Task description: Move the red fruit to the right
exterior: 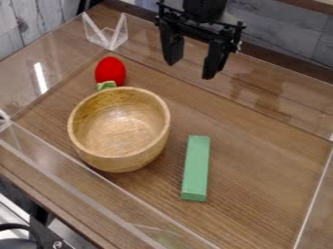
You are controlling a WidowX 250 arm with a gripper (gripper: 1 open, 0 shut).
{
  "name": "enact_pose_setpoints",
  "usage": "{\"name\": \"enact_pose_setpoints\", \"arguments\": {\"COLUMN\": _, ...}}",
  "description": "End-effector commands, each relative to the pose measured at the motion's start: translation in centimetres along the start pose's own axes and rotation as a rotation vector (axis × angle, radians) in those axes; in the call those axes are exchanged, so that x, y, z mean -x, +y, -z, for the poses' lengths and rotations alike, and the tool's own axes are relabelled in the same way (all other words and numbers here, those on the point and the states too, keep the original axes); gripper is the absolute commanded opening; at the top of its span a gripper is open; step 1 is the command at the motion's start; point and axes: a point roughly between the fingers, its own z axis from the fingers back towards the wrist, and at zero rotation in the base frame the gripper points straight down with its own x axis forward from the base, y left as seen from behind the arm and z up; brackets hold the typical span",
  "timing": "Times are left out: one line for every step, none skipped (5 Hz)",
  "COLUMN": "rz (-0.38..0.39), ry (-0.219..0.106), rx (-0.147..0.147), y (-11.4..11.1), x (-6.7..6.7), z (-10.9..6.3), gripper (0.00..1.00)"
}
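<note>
Claw [192,60] hangs wide and empty above the tabletop [260,117], well right of the red fruit [109,69], which lies on its side just behind the wooden bowl [120,127], leafy end nearest its rim.

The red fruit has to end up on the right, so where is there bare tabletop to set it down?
Bare wood lies right of the green block, out to the clear wall, and at the back right beneath the open hand. The left is crowded: the red fruit sits close behind the wooden bowl.
</note>
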Motion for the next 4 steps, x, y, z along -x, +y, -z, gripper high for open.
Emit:
{"name": "enact_pose_setpoints", "arguments": {"rz": -0.013, "ry": 0.017, "rx": 0.000, "y": 0.5, "x": 0.0, "z": 0.7, "gripper": 1.00}}
{"name": "enact_pose_setpoints", "arguments": {"rz": -0.093, "ry": -0.017, "rx": 0.005, "y": 3.7, "x": -0.3, "z": -0.1, "gripper": 1.00}}
{"name": "enact_pose_setpoints", "arguments": {"rz": -0.181, "ry": -0.055, "rx": 0.012, "y": 7.9, "x": -0.5, "z": -0.8, "gripper": 1.00}}
{"name": "enact_pose_setpoints", "arguments": {"rz": -0.244, "ry": -0.081, "rx": 0.012, "y": 11.8, "x": -1.0, "z": -1.1, "gripper": 1.00}}
